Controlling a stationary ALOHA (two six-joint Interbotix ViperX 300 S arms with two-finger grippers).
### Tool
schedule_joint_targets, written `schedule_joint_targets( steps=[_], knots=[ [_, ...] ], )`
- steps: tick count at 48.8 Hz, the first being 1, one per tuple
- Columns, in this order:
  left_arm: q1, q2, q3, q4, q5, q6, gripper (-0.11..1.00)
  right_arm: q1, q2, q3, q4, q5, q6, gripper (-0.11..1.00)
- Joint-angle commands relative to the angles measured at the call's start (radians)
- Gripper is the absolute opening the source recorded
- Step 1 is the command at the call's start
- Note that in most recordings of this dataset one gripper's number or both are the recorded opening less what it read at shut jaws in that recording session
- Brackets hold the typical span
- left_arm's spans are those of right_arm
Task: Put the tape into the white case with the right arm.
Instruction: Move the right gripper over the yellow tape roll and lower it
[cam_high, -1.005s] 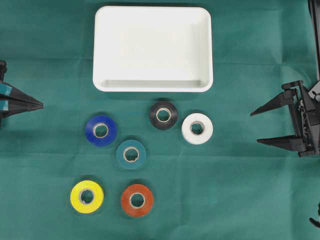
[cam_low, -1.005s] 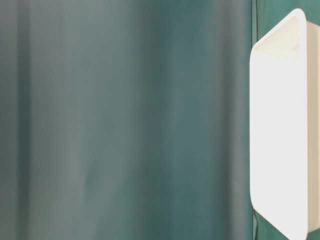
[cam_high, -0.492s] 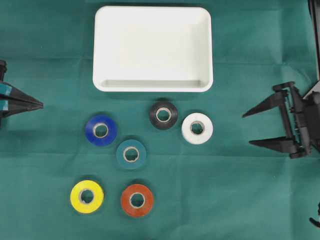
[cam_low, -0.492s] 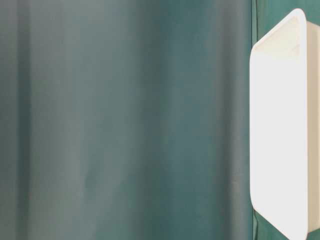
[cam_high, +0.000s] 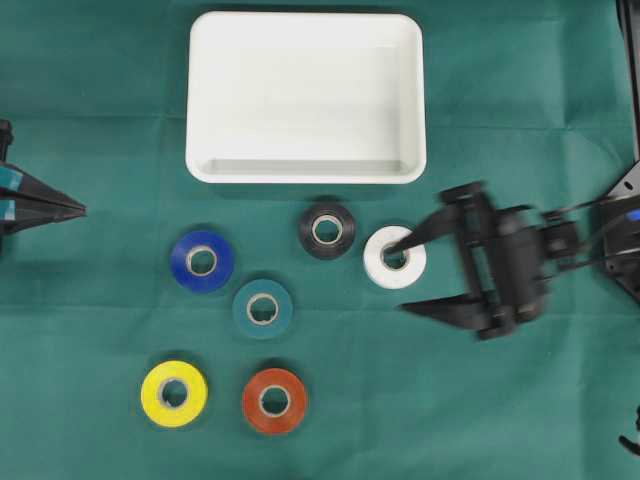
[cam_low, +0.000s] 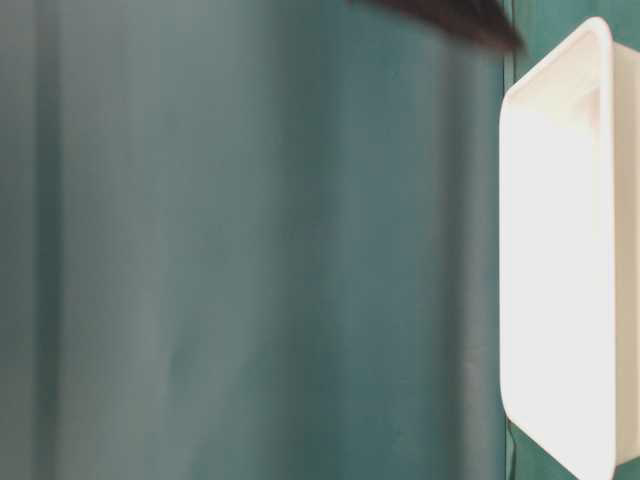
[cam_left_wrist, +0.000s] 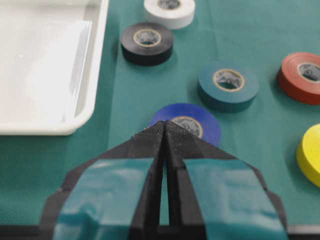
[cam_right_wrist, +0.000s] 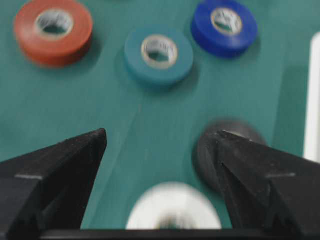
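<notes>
The white case (cam_high: 305, 95) lies empty at the table's back. Several tape rolls lie flat in front of it: black (cam_high: 327, 230), white (cam_high: 394, 257), blue (cam_high: 202, 261), teal (cam_high: 262, 308), yellow (cam_high: 174, 393) and red (cam_high: 274, 400). My right gripper (cam_high: 398, 278) is open, and its upper fingertip overlaps the white roll's hole from above. In the right wrist view the blurred white roll (cam_right_wrist: 172, 207) sits low between the spread fingers of that gripper (cam_right_wrist: 161, 134), and the black roll (cam_right_wrist: 205, 155) is partly behind the right finger. My left gripper (cam_high: 80, 210) is shut at the left edge.
From the left wrist, the shut gripper (cam_left_wrist: 164, 124) points at the blue roll (cam_left_wrist: 205, 127), with the case's rim (cam_left_wrist: 50, 129) to its left. The table-level view shows the case (cam_low: 560, 250) at the right and a dark blur (cam_low: 450, 15) at the top.
My right arm has swept left from the right edge to over the white roll, its jaws still as wide. The left gripper and all the rolls have stayed put.
</notes>
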Motion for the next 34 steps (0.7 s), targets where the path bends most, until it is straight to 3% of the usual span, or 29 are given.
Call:
schedule_joint_targets(
  steps=[1,18,34],
  knots=[
    [-0.002,-0.002,-0.017,0.0,-0.006,0.002,0.0,0.003,0.077,-0.1,-0.002,-0.014,0.002,0.5],
    [0.006,-0.071,0.005,0.0,0.0,0.006,0.0,0.017,0.334,-0.387,-0.002,-0.02,0.002,0.5],
    [0.015,-0.106,0.021,0.0,0.005,0.005,0.0,0.034,0.495,-0.612,-0.002,0.005,0.026,0.51]
  ],
)
